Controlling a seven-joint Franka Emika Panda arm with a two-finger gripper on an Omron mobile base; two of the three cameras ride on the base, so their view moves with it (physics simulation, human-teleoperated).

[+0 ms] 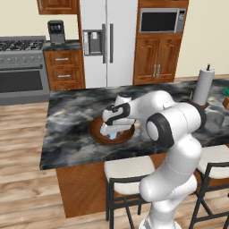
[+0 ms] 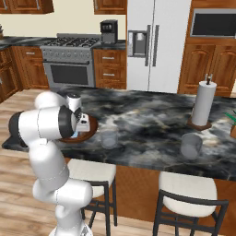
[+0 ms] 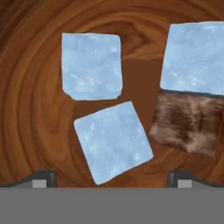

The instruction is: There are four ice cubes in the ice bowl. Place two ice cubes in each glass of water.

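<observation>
My gripper [image 3: 109, 177] hangs wide open, holding nothing, low inside the ice bowl [image 3: 26, 109] on the counter [image 1: 71, 143], a tilted ice cube [image 3: 113, 141] between its tips.

The ice bowl [image 1: 95, 132] sits on the tabletop [image 1: 71, 112] toward its near edge, left of both glasses. The end effector [image 1: 110, 131] hangs over the bowl, reaching down into it with its jaws wide apart. In the hand view, four ice cubes [image 3: 91, 65] lie on the bowl's floor [image 3: 30, 109], close together. One glass of water [image 2: 109, 137] stands just right of the bowl; the other glass [image 2: 190, 145] stands further right, near the tabletop's near edge. The paper-towel roll [image 2: 203, 103] stands behind that glass. Two stools [image 2: 187, 189] stand before the tabletop. Stove [image 2: 73, 60], refrigerator [image 2: 156, 41] and microwave [image 2: 213, 24] line the far wall.
</observation>
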